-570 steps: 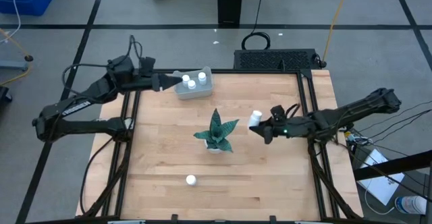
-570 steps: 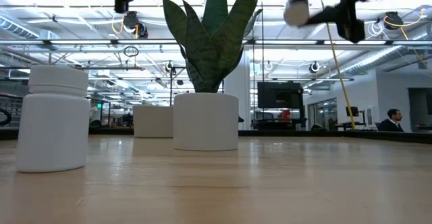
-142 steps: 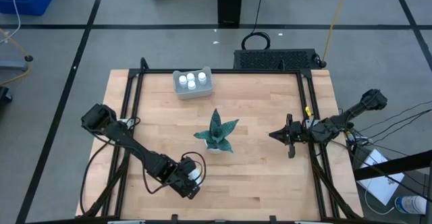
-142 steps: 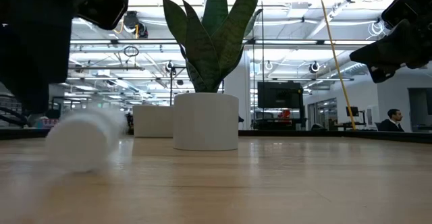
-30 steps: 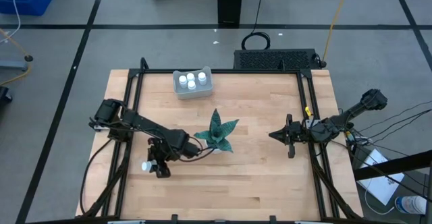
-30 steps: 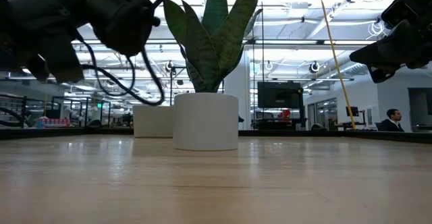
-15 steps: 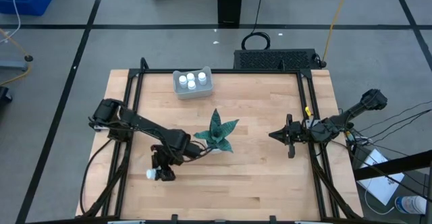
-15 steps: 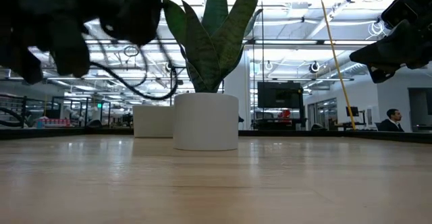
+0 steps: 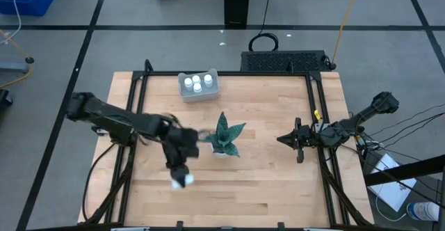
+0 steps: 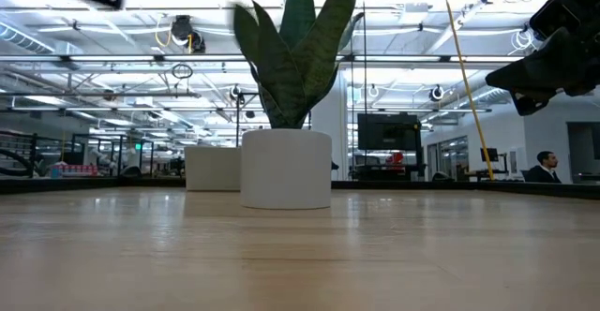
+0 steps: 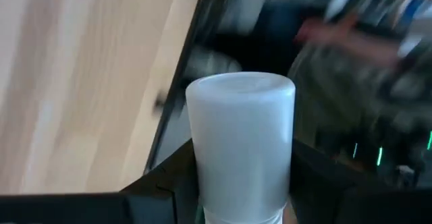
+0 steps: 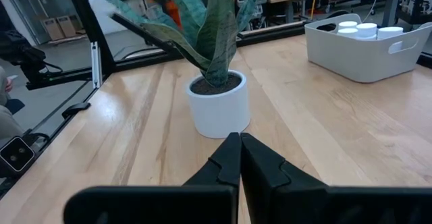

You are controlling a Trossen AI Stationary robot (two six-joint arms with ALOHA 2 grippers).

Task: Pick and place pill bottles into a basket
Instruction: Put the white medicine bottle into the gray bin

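Note:
A white pill bottle [image 9: 182, 181] hangs above the near-left part of the table, and my left gripper [image 9: 179, 174] is shut on it. In the left wrist view the bottle [image 11: 239, 143] stands out between the two dark fingers. The pale basket [image 9: 199, 85] rests on its base at the table's far edge, with four pill bottles [image 12: 366, 29] standing in it. My right gripper [image 9: 284, 140] waits shut at the table's right side, pointing toward the plant [image 9: 222, 136]. My left gripper pinches the bottle's round side [image 11: 196, 183] between its two fingers [image 11: 169, 180], one on each side. The bottle's flat free end [image 11: 239, 86] sticks out past the fingertips. The fingers slant down toward the table's near edge. The bottle is lifted clear of the table.
A plant in a white pot [image 12: 217, 106] stands at the table's middle, between the held bottle and the basket [image 12: 368, 48]. A black frame rail [image 9: 135, 120] runs along the table's left edge. Bare wood lies on either side of the plant.
My left gripper has risen from close above the table, going out of the top of the low view. It has tipped from pointing steeply down to a shallower slant. The bottle has stayed in its hold and has gone a little toward the table's left edge.

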